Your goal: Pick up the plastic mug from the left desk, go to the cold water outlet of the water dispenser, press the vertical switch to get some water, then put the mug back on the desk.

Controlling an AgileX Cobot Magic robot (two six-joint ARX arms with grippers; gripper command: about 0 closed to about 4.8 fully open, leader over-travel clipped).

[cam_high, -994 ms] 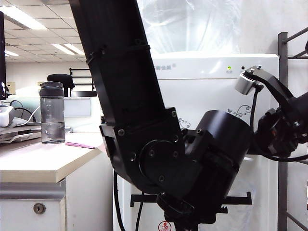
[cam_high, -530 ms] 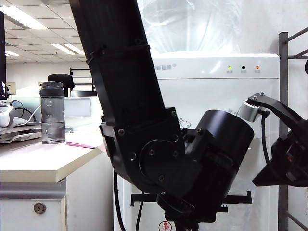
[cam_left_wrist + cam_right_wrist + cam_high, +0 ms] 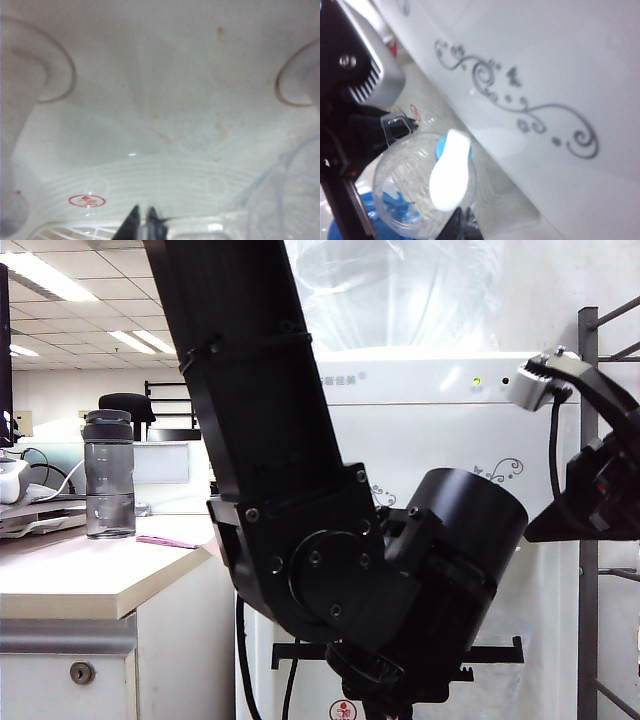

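The plastic mug (image 3: 422, 187) sits beneath the cold water outlet (image 3: 441, 146), clamped at its handle by my left gripper (image 3: 145, 220), whose fingers are drawn together on the clear plastic. Through the right wrist camera I look down into the mug's open mouth, with the vertical switch (image 3: 451, 175) lying white across it and the blue collar showing just behind. My right gripper (image 3: 460, 222) hangs above that lever; only its dark tips show, close together, and I cannot tell whether they are fully closed. From the outside, my left arm blocks the taps, and the right arm (image 3: 600, 480) stands at the far side of the water dispenser (image 3: 440, 440). I judge the pick-up and the approach done. No stream is visible, so pressing the switch, filling, and the return to the left desk (image 3: 90, 580) remain.
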